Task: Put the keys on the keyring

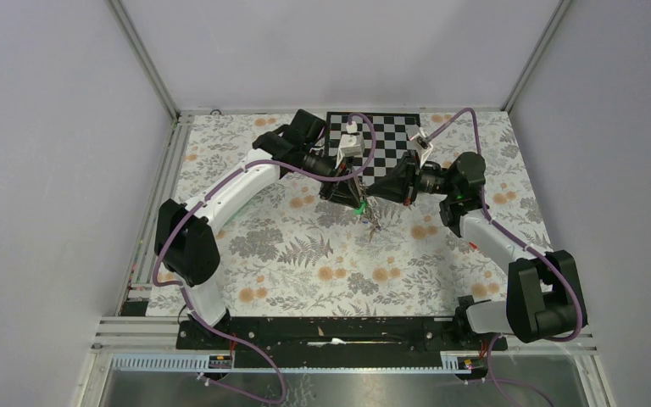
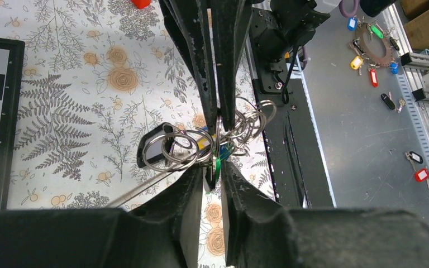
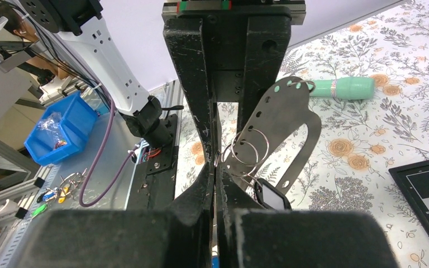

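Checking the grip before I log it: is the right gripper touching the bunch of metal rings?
Touching. The left wrist view shows the right gripper, shut, pinching the top of the bunch of metal rings.

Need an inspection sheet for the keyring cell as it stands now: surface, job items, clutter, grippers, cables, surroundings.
Surface: floral cloth; checkerboard at the far edge.
Job's things: ring bunch with black tag, between both grippers; green key and perforated metal keyring at the bunch.
Clutter: mint-green piece; orange-red item, cut off by the frame.
Grippers: right gripper shut on ring bunch; left gripper jaws nearly together around green key, grip unclear.
Cables: purple cables along both arms.
Surroundings: blue bin and spare keys off the table.
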Tool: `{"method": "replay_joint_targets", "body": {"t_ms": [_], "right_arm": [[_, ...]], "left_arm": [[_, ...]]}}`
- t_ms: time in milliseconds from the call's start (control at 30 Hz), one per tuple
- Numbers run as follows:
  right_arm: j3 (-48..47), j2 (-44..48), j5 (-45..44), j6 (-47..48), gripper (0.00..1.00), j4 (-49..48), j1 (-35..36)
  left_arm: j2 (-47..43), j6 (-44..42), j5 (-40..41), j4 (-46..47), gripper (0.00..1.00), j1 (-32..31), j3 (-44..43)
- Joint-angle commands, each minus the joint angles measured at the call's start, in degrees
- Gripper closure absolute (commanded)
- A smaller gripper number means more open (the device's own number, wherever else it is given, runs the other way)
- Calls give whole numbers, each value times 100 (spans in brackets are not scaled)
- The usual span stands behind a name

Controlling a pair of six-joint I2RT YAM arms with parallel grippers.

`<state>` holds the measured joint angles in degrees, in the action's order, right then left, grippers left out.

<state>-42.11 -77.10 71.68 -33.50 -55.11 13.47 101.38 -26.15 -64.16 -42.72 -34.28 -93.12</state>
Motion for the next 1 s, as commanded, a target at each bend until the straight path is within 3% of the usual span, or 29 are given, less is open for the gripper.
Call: {"method": "replay_joint_targets", "body": {"t_ms": [0, 133, 367, 533, 767, 967], "right_arm": [[-27, 94, 65, 161, 100, -112, -60], [-64, 160, 76, 533, 100, 350, -127], [-466, 310, -272, 2897, 100, 3227, -178], [-501, 280, -617, 4053, 100, 4500, -170], [-220, 281, -809, 4438, 100, 4885, -16], [237, 155, -1044, 4498, 100, 4583, 323]], "left_arm": [[1, 31, -285, 220, 82, -8, 85], [-72, 5, -160, 155, 100, -4, 191], [112, 178, 126, -354, 100, -8, 83], [302, 383, 369, -382, 100, -17, 397], [769, 610, 601, -383, 100, -17, 700], [961, 656, 652, -387, 100, -26, 946]]}}
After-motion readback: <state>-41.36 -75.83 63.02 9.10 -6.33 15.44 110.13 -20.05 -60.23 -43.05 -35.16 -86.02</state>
